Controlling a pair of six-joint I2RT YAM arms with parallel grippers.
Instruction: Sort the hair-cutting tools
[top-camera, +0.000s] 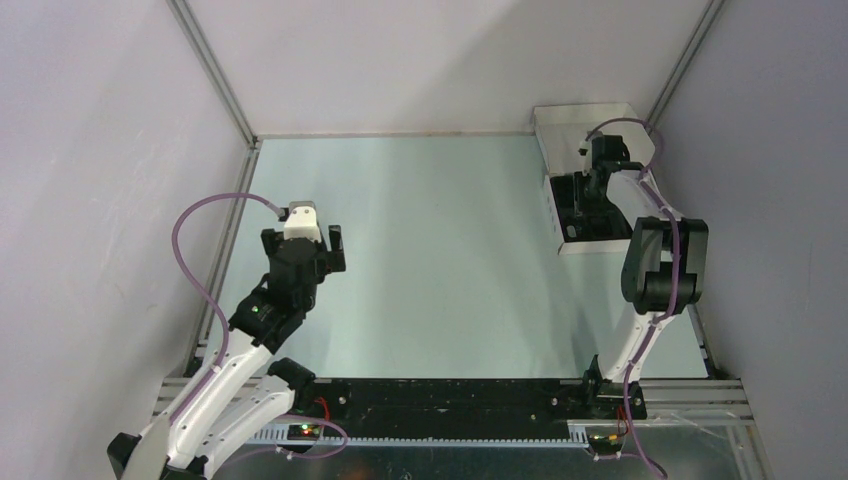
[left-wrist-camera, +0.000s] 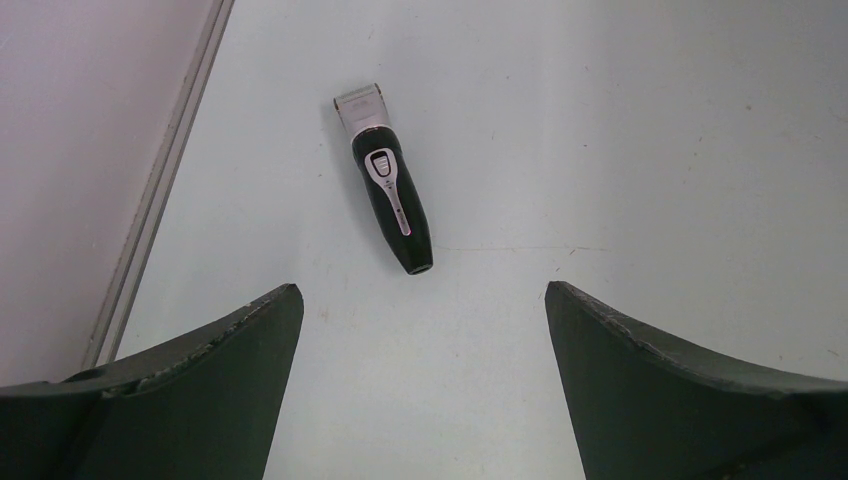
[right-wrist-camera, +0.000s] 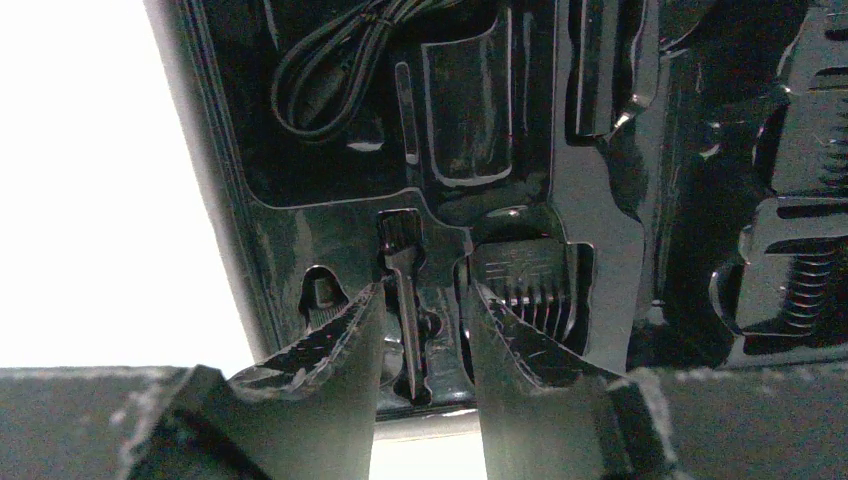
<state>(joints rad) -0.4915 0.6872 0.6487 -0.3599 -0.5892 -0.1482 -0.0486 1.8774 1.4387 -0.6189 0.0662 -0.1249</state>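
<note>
Top external view: the left arm stands over the left part of the table (top-camera: 450, 250), with the left gripper (top-camera: 302, 243) above the surface and both fingers set well apart. The right arm reaches to the far right corner, where the right gripper (top-camera: 600, 172) is lowered into the black tray (top-camera: 575, 205) of the white box (top-camera: 585, 118). The spacing of its fingers cannot be judged from here.

Left wrist view: the left gripper (left-wrist-camera: 425, 330) is wide apart and holds nothing. Ahead of it the hair clipper (left-wrist-camera: 390, 190) lies flat on the table, its silver blade end pointing away from the camera and its black butt end nearer the fingers. It lies clear of both fingers, nearer the left wall rail than mid-table.

Right wrist view: the right gripper (right-wrist-camera: 420, 340) is narrowly parted. The thin stick brush (right-wrist-camera: 405, 300) lies lengthwise between the fingers in its tray recess (a sliver of gap shows on each side, so no grip is confirmed). The comb attachment (right-wrist-camera: 525, 280) sits in the recess just right of it. The coiled cable (right-wrist-camera: 330, 70) occupies the upper-left compartment.
</note>
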